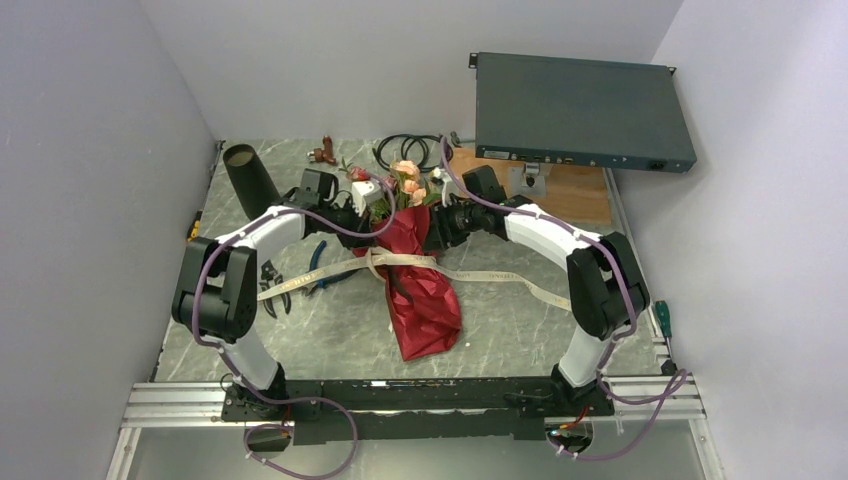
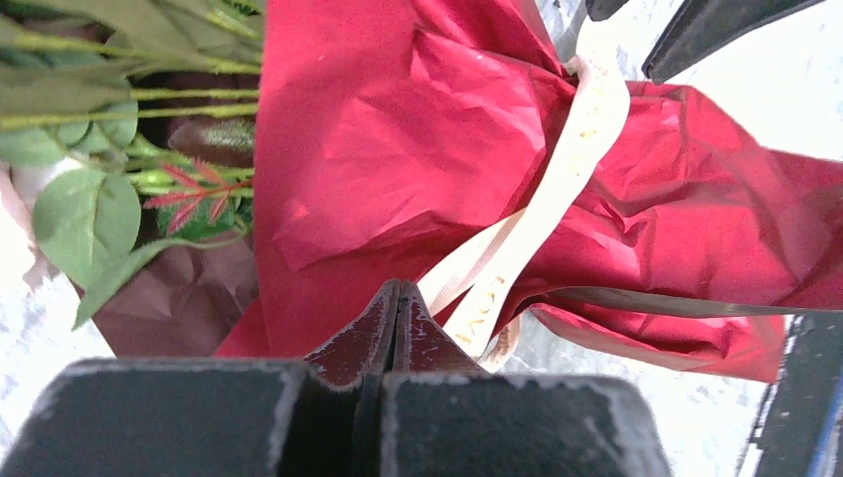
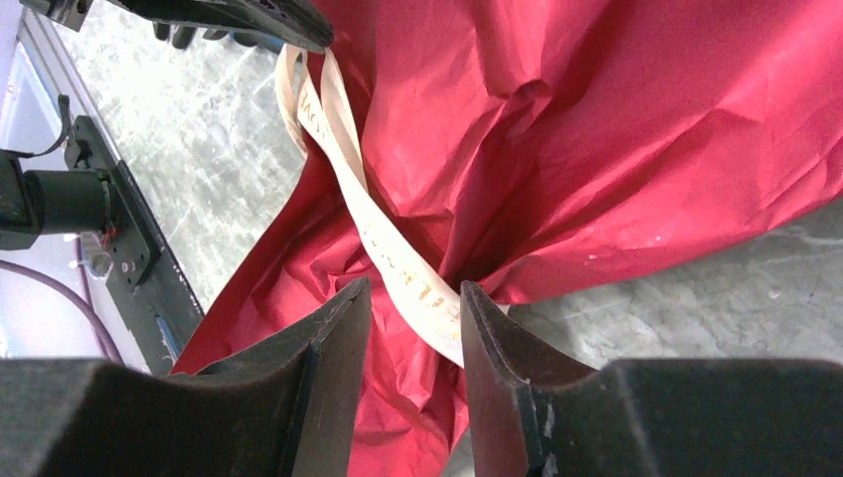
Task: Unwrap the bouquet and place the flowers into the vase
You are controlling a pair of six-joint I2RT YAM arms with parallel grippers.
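Early in the unwrap, with nothing in the vase (image 1: pixel 250 180) yet.
The bouquet (image 1: pixel 405 240) lies mid-table, flowers (image 1: pixel 406 180) at its 12 o'clock end and red paper (image 1: pixel 430 320) trailing to 6. The ribbon (image 1: pixel 480 272) is still looped round it, ends out to 3 and 9. The left gripper (image 2: pixel 398 293) has its fingers pressed together at the paper's edge — whether they nip a fold I cannot tell. The right gripper (image 3: pixel 413 288) stands spread astride the ribbon, not clamping. The vase sits at 10 o'clock of the bouquet, without stems — untying, unwrapping and placing all look still to do.

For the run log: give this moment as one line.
bouquet: wrapped, ribbon around it | left gripper: shut beside ribbon | right gripper: open astride ribbon | vase: holds no flowers
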